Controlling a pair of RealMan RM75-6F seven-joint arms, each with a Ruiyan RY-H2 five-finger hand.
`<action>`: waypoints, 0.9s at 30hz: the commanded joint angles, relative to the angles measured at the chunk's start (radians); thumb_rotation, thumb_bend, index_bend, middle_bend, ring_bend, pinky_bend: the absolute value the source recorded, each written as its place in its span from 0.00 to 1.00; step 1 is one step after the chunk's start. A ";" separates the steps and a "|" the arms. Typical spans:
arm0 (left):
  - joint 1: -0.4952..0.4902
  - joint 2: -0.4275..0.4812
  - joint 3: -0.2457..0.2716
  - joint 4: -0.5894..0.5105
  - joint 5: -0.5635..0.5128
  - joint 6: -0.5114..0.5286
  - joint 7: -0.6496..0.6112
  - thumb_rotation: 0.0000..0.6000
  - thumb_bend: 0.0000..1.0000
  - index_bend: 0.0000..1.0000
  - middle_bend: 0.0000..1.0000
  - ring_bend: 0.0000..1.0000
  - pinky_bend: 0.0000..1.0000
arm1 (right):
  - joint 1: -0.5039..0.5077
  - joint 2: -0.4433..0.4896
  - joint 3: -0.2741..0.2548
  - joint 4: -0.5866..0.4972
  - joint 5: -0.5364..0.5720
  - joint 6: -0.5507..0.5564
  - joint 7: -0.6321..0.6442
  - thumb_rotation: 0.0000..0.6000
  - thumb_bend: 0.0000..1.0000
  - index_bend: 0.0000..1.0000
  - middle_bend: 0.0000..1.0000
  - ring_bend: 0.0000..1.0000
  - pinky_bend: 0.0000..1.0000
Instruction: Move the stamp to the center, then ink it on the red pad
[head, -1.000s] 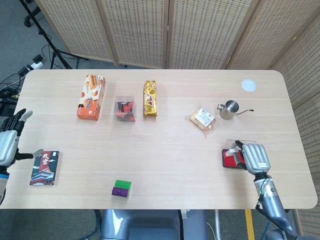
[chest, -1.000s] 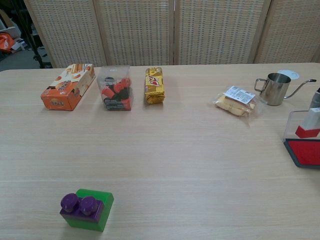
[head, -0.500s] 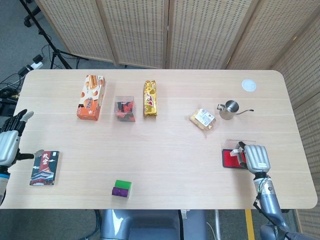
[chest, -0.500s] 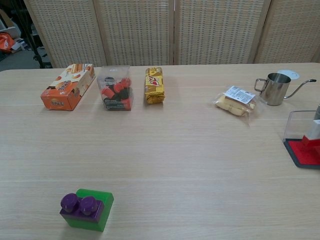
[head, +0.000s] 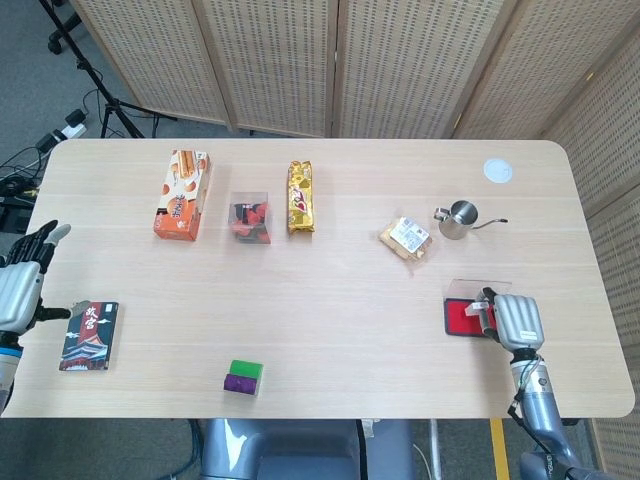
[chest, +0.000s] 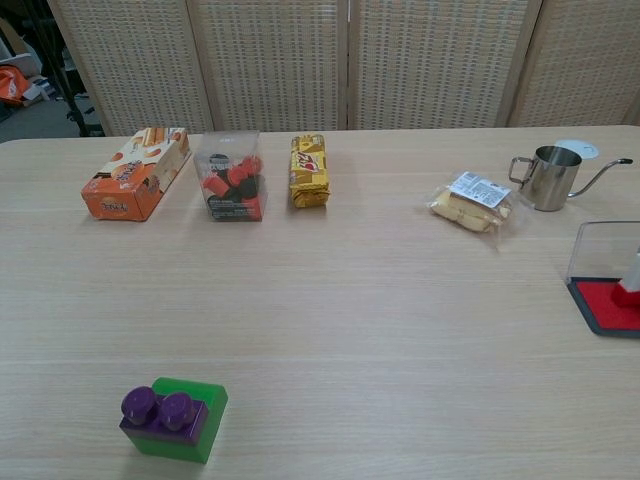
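The red ink pad (head: 460, 318) in its black tray lies near the table's right front edge, its clear lid (head: 466, 289) standing open behind it. My right hand (head: 515, 318) rests over the pad's right side with its fingers curled in, gripping the stamp, which it mostly hides in the head view. In the chest view the white and red stamp (chest: 631, 281) shows at the right frame edge, upright over the pad (chest: 600, 301). My left hand (head: 20, 286) hangs open off the table's left edge, holding nothing.
An orange box (head: 182, 194), a clear box of red items (head: 250, 219), a yellow packet (head: 300, 197), a biscuit packet (head: 405, 238), a steel pitcher (head: 460, 218) and a white disc (head: 497, 170) lie across the back. A book (head: 89, 335) and a green-purple block (head: 243, 377) sit in front.
My right hand has drawn back to the right and toward the front edge, taking the stamp with it across the pad. The left hand drifted slightly down.
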 joint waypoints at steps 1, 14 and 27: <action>0.000 0.000 0.001 -0.001 0.001 0.000 0.001 1.00 0.08 0.00 0.00 0.00 0.00 | -0.007 -0.011 0.001 0.019 -0.011 -0.001 0.009 1.00 0.62 0.55 0.99 1.00 1.00; 0.002 0.001 0.004 -0.002 0.007 0.002 -0.004 1.00 0.08 0.00 0.00 0.00 0.00 | -0.021 -0.023 0.008 0.043 -0.036 -0.021 0.009 1.00 0.62 0.55 0.99 1.00 1.00; 0.003 0.002 0.007 -0.004 0.011 0.001 -0.007 1.00 0.08 0.00 0.00 0.00 0.00 | -0.030 -0.026 0.018 0.045 -0.048 -0.032 -0.002 1.00 0.62 0.55 0.99 1.00 1.00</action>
